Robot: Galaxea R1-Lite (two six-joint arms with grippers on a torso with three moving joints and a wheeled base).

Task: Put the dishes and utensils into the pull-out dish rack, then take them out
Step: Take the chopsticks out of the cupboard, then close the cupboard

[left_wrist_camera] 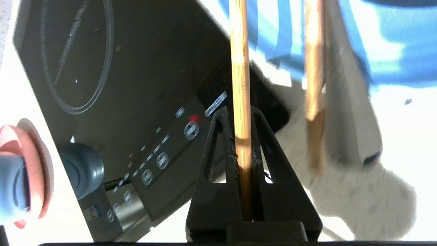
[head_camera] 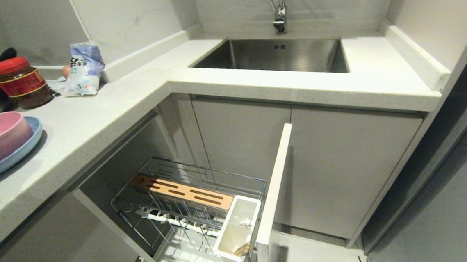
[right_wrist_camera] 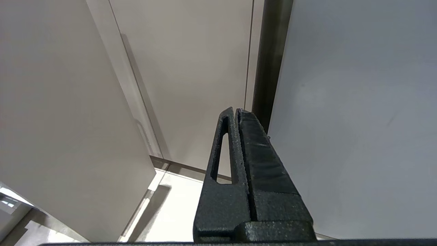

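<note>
left hand point(left_wrist_camera: 243, 136) clenched on one chopstick point(left_wrist_camera: 240, 78) | light, stiff, slippery: grip mid-shaft | right hand point(right_wrist_camera: 236, 116) clenched empty, parked

We see even, soft light in the head view, edges bowed. The plate point(left_wrist_camera: 375, 41) glares blue-white at upper right; one chopstick point(left_wrist_camera: 314, 85) beside it is blurred, casting soft shadow.
</note>
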